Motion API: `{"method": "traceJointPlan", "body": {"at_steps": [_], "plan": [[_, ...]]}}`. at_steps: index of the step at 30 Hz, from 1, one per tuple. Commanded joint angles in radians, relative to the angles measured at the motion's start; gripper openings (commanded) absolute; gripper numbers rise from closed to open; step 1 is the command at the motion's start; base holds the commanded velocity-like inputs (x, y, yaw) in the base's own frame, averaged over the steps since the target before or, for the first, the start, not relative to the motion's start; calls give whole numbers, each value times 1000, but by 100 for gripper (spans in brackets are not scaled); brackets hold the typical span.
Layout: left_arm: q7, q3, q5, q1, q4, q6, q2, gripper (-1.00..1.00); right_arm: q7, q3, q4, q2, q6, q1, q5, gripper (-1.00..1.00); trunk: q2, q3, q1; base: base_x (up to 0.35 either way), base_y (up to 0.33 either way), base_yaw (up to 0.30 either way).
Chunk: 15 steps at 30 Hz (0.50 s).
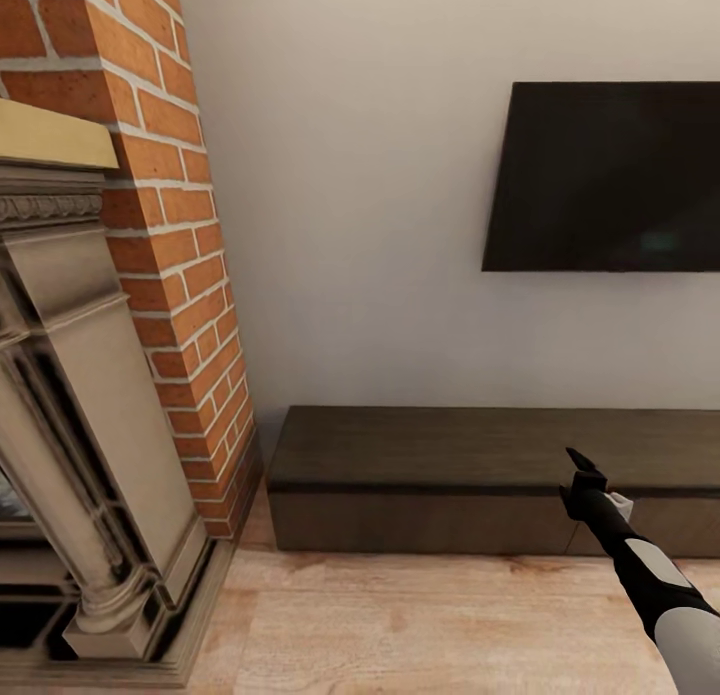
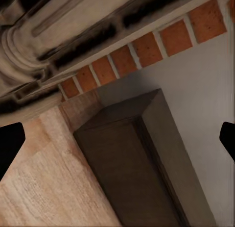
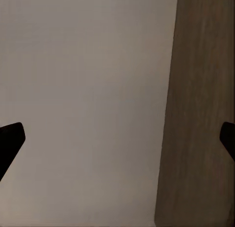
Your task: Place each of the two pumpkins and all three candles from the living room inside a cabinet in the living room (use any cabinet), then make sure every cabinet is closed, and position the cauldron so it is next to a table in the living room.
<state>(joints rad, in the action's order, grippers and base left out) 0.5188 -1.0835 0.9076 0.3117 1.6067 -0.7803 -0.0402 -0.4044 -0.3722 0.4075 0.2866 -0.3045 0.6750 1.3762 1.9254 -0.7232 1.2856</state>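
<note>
Cabinet (image 1: pixel 480 465) — right end cut off by the head view's edge. Television (image 1: pixel 605 175) — right side cropped likewise. Fireplace surround (image 1: pixel 90 425): left part out of frame. My right gripper (image 1: pixel 583 472): finger spread too small to judge there.

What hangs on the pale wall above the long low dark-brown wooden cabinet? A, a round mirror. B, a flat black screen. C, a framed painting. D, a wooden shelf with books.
B: in the head view a flat black screen is mounted on the pale wall above the long low dark-brown wooden cabinet, to the right of the red brick chimney column.
</note>
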Motion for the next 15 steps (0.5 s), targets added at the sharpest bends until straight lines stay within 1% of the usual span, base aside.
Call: {"method": "traceJointPlan", "body": {"at_steps": [1,6,8,11,12,13,15], "plan": [[14,-5,5,-2,1,-10,-2,100,-1,-5,0,-1,-11,1,8,100,8,-4,4,0,0,0],[45,-8,1,-2,-4,-2,-11,100,2,-5,0,-4,-17,0,9,100,43,-20,23,0,0,0],[49,-10,-2,-2,-8,-1,-16,100,2,-6,0,-4,-17,0,10,100,57,-26,31,0,0,0],[52,-16,-6,1,-12,0,-34,100,3,-6,0,-4,-16,0,12,100,78,-35,42,0,0,0],[52,-22,-7,2,-13,0,-41,100,3,-6,0,-5,-15,0,12,100,85,-38,46,0,0,0],[53,-42,-9,5,-15,1,-56,100,4,-6,0,-5,-14,0,13,100,92,-42,50,0,0,0],[53,-68,-10,6,-17,1,-70,100,4,-6,0,-5,-15,0,13,100,106,-48,58,0,0,0]]}}
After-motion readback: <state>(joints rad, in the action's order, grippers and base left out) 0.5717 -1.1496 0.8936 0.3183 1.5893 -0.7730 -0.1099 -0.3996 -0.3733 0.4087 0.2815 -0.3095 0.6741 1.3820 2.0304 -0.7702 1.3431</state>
